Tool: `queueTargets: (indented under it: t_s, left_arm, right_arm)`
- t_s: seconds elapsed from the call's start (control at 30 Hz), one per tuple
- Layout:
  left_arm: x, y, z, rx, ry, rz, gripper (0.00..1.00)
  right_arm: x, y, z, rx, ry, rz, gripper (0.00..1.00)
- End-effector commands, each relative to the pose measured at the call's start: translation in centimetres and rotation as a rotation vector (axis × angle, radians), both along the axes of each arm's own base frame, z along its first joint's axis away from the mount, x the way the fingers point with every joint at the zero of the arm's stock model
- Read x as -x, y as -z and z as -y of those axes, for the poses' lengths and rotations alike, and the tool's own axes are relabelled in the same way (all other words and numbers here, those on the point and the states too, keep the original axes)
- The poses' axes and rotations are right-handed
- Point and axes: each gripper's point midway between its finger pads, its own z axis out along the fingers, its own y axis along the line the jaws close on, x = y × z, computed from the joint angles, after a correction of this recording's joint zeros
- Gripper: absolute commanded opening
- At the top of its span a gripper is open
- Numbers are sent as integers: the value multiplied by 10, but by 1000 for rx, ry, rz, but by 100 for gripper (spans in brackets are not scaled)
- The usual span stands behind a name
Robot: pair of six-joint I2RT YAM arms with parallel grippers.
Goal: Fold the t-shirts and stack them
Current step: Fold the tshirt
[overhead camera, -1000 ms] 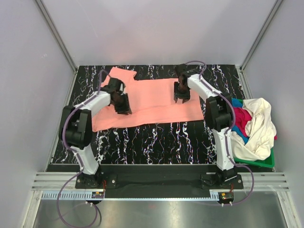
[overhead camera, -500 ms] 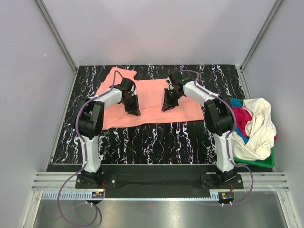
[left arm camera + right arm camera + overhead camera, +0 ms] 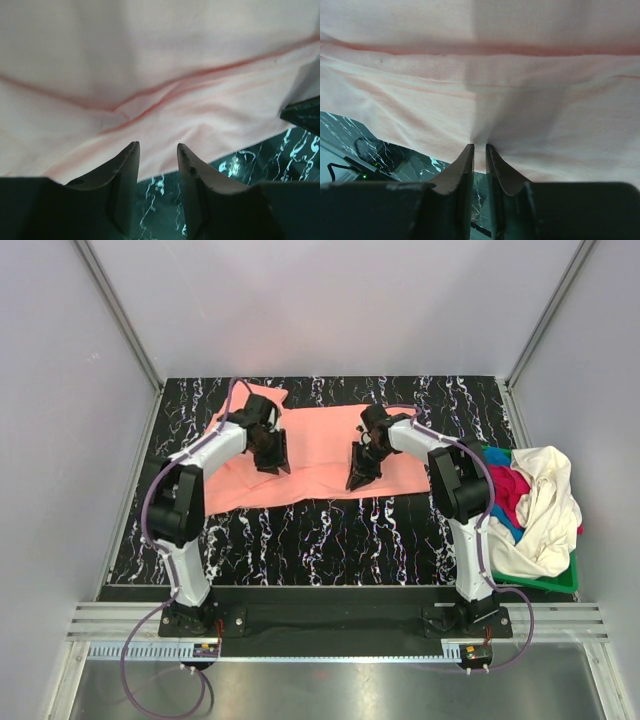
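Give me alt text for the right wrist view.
The right gripper pinches the edge of the salmon-pink t-shirt, which fills most of the frame. Wrinkles fan out from the nearly closed jaws; black marbled table shows lower left.

Your right gripper (image 3: 355,480) is off the far half of the salmon-pink t-shirt (image 3: 320,435) and now sits closer to the table's (image 3: 400,530) near edge, at the shirt's near hem. Its fingers, wider a second ago, are drawn in to a narrow slit with a pucker of cloth nipped between them. Your left gripper (image 3: 277,465) is now further in from the table's left edge, nearer the shirt's middle, and the shirt's left end lies pulled in slightly from that edge.
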Motion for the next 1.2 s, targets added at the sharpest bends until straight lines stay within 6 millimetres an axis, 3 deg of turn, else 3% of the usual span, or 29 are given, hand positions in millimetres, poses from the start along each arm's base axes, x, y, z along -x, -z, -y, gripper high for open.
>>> queueTargets:
  t_s: [0.0,0.13,0.33,0.6,1.03,1.17]
  left_arm:
    - [-4,-35,-37,-82,-34,103,41]
    - [-1,-20,-72,-145,-100,70,34]
    - [11,-10,-106,-299,-135,45,36]
    - [25,9,-105,-288,-146,-4,38]
    - [17,27,-98,-268,-142,-42,30]
    - [14,23,-99,-268,-147,-17,30]
  right_arm:
    - [6,-1,10,39,-29,17,24]
    - [9,0,14,49,-44,20,27]
    - [15,3,16,50,-54,6,27]
    - [15,3,14,40,-64,3,28]
    - [15,4,11,26,-63,-4,28]
    - [15,6,10,21,-63,-11,28]
